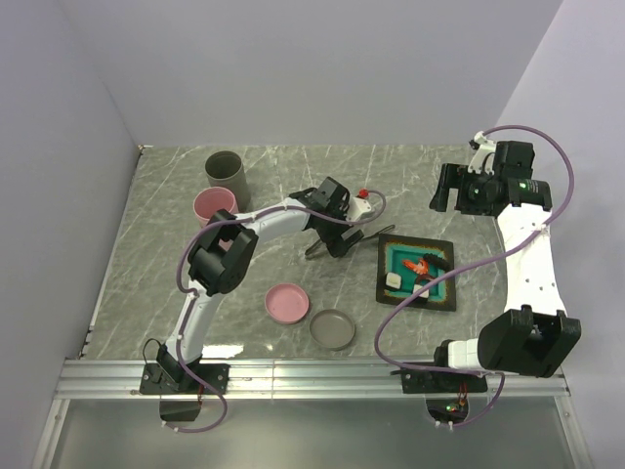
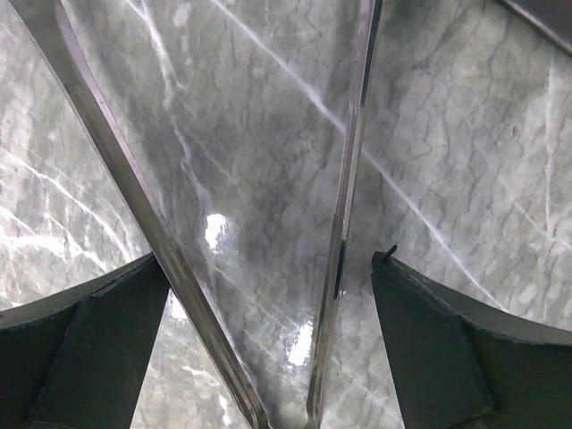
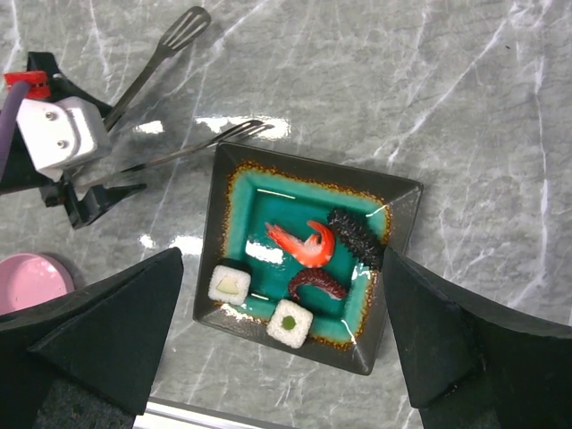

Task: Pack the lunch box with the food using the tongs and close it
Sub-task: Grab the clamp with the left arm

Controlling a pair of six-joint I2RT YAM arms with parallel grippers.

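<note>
The dark metal tongs [image 1: 363, 235] lie on the marble left of the plate, and their two arms [image 2: 349, 179] run in a narrow V between my left fingers. My left gripper [image 2: 271, 268] is open, low over the tongs' joined end, with its left finger [image 2: 89, 349] right beside one arm. The food sits on a square teal plate [image 3: 234, 201]: an orange-red shrimp [image 3: 304, 243] and two white rolls [image 3: 230, 283] [image 3: 290, 323]. My right gripper [image 3: 281, 259] hangs open, high above the plate [image 1: 444, 295]. The lunch box stands as a grey tub [image 1: 227, 171] and a pink tub [image 1: 215, 206], both open.
A pink lid [image 1: 287, 303] and a grey lid [image 1: 333, 329] lie near the front, between the arms. Two dark food pieces [image 3: 356, 237] [image 3: 317, 284] share the plate. Walls close the table at the back and both sides.
</note>
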